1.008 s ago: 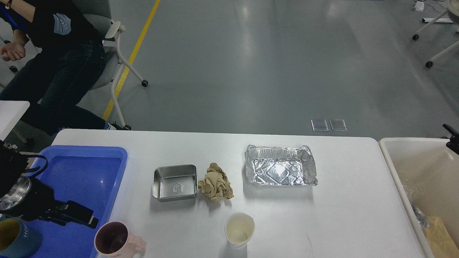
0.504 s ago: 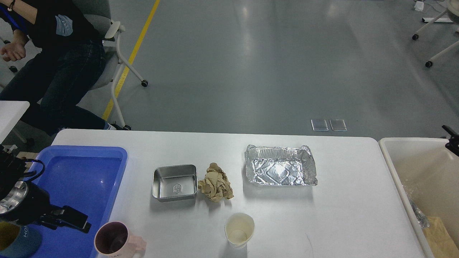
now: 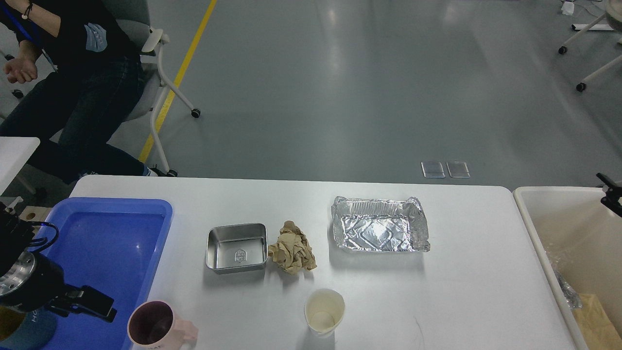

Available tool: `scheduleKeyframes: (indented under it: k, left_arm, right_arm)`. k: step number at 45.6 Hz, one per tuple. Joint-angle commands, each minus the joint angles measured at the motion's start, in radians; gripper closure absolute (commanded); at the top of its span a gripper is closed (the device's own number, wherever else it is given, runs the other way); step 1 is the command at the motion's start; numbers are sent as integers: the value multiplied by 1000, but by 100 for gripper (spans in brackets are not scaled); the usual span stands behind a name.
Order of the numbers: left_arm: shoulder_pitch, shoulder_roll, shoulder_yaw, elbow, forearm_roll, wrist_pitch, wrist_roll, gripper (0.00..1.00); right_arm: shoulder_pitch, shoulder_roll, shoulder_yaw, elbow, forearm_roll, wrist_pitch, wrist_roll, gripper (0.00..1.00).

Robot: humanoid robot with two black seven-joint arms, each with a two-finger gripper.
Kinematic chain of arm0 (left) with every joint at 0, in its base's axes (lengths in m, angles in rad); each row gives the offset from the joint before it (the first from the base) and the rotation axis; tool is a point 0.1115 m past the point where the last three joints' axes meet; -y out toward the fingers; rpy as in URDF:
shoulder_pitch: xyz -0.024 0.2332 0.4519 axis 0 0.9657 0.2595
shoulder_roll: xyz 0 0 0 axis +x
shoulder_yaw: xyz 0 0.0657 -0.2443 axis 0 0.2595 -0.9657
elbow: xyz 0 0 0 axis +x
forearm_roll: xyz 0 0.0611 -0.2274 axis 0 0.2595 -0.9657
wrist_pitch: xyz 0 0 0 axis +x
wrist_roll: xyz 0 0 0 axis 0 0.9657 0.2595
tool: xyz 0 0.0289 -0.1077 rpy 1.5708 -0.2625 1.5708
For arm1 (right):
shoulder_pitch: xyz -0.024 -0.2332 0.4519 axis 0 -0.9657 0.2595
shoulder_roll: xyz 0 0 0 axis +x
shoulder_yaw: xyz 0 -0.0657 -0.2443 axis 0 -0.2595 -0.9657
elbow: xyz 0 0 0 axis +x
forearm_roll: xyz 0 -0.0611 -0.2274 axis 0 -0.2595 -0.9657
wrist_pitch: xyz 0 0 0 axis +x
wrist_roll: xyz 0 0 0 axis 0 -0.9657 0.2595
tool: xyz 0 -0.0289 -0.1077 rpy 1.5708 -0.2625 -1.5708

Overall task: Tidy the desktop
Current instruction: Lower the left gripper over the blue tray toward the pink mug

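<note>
The white desktop (image 3: pixel 461 291) holds a steel box (image 3: pixel 237 249), a crumpled brown paper (image 3: pixel 293 253) right beside it, a foil tray (image 3: pixel 380 231), a paper cup (image 3: pixel 324 312) near the front edge and a pink mug (image 3: pixel 154 325) next to the blue tray (image 3: pixel 107 243). My left gripper (image 3: pixel 92 305) hangs low over the blue tray's front part, left of the pink mug; its fingers cannot be told apart. A dark teal mug (image 3: pixel 24 330) sits in the tray under my left arm. Only a black tip of my right gripper (image 3: pixel 610 193) shows at the right edge.
A cream bin (image 3: pixel 529 218) with crumpled scraps stands off the desktop's right end. A seated person (image 3: pixel 73 82) on a wheeled chair is beyond the back left corner. A small white table corner (image 3: pixel 14 150) is at the far left.
My left gripper has drawn back to the left and lower over the blue tray, away from the pink mug. The items on the desktop have not moved.
</note>
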Motion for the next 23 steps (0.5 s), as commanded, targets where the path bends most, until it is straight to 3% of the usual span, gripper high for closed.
scheduleKeyframes:
  k: [1, 23]
  left_arm:
    - [12, 0, -1, 0, 2, 0, 4, 0]
    - [23, -11, 0, 13, 4, 0, 21, 0]
  right_arm:
    - [-1, 1, 0, 0, 0, 2, 0, 0]
    - [-9, 15, -1, -3, 0, 5, 0, 0]
